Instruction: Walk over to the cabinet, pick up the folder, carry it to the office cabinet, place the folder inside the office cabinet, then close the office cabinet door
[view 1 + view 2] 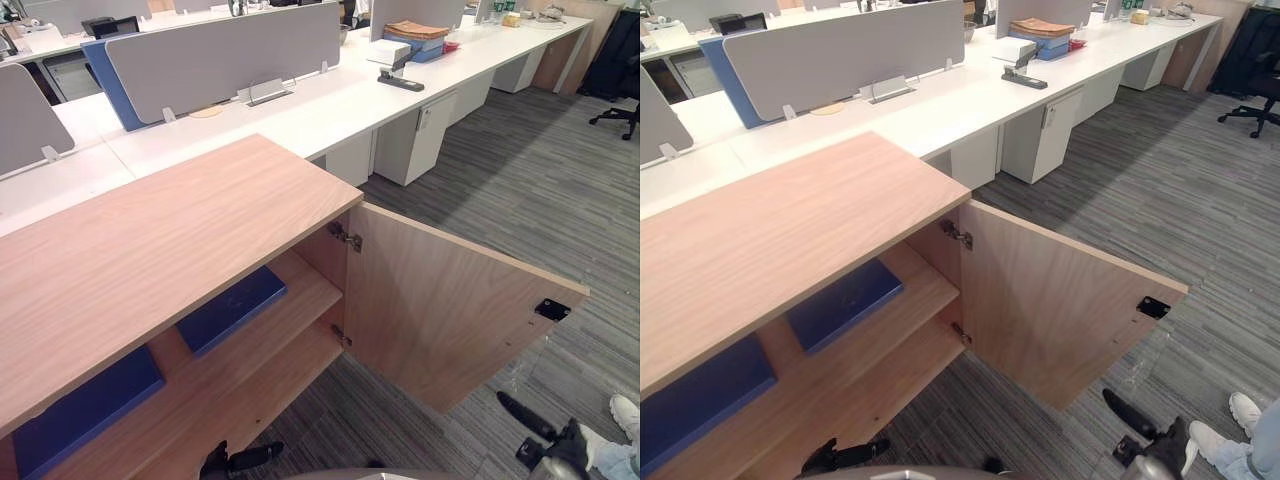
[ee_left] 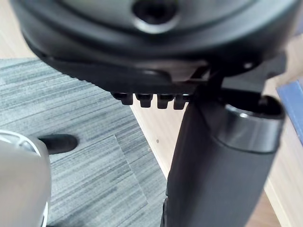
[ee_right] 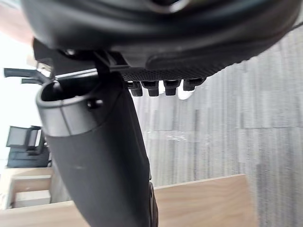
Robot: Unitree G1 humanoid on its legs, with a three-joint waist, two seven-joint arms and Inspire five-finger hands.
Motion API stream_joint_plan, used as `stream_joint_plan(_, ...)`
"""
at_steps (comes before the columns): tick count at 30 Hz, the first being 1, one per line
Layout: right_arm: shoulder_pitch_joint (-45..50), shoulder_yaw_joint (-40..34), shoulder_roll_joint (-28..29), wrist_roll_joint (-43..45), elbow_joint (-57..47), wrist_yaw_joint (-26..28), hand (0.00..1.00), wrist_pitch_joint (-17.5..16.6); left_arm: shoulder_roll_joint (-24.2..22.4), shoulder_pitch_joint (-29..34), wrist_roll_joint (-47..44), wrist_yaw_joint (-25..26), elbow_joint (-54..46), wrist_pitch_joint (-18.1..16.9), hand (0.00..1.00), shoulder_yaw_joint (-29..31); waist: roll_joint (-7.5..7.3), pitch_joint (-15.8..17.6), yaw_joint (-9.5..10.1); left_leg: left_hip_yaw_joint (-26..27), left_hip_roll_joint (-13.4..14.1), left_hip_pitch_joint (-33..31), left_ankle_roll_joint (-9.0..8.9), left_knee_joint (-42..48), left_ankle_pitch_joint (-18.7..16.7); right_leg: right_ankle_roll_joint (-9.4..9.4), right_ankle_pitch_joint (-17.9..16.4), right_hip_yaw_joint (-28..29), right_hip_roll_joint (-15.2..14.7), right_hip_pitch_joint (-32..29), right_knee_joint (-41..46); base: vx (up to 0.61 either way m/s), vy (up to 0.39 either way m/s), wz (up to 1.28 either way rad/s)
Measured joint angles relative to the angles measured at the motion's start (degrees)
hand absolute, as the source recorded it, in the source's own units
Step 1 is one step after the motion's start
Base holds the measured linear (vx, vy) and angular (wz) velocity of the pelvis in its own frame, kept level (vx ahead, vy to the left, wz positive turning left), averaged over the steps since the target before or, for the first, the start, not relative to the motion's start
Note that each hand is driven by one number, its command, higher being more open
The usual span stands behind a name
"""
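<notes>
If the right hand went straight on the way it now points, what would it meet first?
Probably the grey carpet: the right hand has its fingers aimed at floor, beside the open door; depth is unclear.

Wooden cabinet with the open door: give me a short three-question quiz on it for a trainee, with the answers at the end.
1. True or false: the door of the light wooden cabinet is shut.
2. The two flat blue folders lie: A on the cabinet's top; B on the shelf inside it; C on the grey carpet.
3. What do the dark left hand and right hand hold?

Key: 1 false, it stands open. 2 B. 3 nothing; both are open and empty.
</notes>
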Motion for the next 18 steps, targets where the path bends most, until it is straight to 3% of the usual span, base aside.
stream_joint_plan(8,-3.45,7.38,-6.09,-3.92,-2.25,1.76,1.0,-1.28,1.35,3.49,0.82,-0.86,2.75,0.48,1.0,0.0,-0.65,0.39,0.09,-3.08,-1.04,-0.36,-0.04,-0.79,-1.82,1.12,4.78,-0.54,-0.67,2.67,-6.78,-0.14,0.052,0.07)
stream_joint_plan(18,-5.55,16.41,-11.43,-3.1,-3.07,4.72,1.0,-1.9,1.41,3.53,1.3,-0.93,3.32,0.58,1.0,0.0,0.23,0.44,-0.17,-5.04,-1.59,-1.0,0.0,-0.47,-1.87,1.18,5.23,-1.02,-1.49,2.39,-6.73,-0.04,0.016,0.03)
